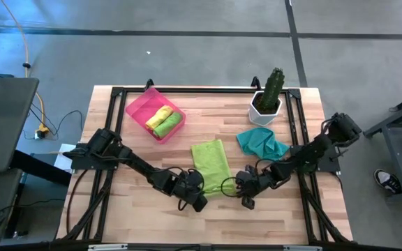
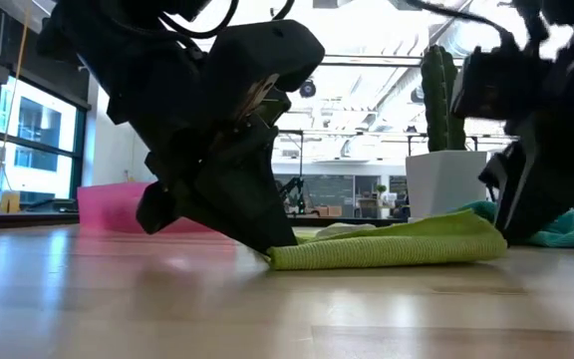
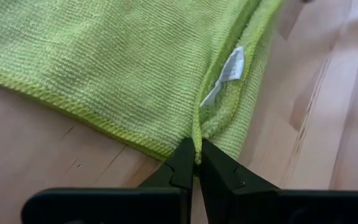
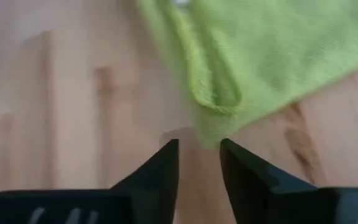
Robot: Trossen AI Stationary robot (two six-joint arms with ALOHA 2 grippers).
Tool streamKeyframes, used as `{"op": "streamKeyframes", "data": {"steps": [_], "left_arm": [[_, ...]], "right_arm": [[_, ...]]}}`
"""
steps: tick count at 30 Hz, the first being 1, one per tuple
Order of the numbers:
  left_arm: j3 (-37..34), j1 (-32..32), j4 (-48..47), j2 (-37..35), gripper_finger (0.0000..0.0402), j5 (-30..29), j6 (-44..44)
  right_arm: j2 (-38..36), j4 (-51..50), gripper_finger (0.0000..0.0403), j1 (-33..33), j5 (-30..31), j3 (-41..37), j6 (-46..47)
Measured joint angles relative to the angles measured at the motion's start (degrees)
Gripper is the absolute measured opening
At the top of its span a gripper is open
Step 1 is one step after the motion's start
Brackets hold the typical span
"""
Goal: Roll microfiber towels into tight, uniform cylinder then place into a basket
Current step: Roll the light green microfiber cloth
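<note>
1. Your lime green towel [image 1: 211, 163] lies flat mid-table; its white tag [image 3: 224, 76] shows no readable writing.
2. The pink basket [image 1: 137, 107] holds two rolled towels, yellow [image 1: 158, 116] and green [image 1: 168, 125].
3. Your left gripper [image 3: 197, 157] is pinched onto the towel's near hem.
4. Your right gripper [image 4: 198, 147] stands parted at the near corner, gripping nothing.
5. A teal towel [image 1: 262, 143] lies crumpled beside the cactus pot [image 1: 265, 108].

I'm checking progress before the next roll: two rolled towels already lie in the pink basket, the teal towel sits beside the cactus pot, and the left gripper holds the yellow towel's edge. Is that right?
Not quite. The left gripper is shut on the edge of the lime green towel, as the left wrist view shows. The rest stands: two rolled towels lie in the pink basket, and the teal towel sits beside the cactus pot.
</note>
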Motion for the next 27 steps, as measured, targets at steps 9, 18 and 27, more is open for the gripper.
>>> {"op": "streamKeyframes", "data": {"steps": [9,18,27], "left_arm": [[0.0,0.0,-0.3,0.0,0.001,0.0,0.5],[0.0,0.0,-0.3,0.0,0.001,0.1,0.5],[0.0,0.0,-0.3,0.0,0.001,0.4,0.5]], "right_arm": [[-3.1,-0.9,0.0123,3.1,0.5,5.3,-21.3],[5.3,4.6,0.0103,3.9,8.8,4.8,-26.5],[7.7,5.0,0.0099,2.6,10.6,4.8,-26.8]]}}
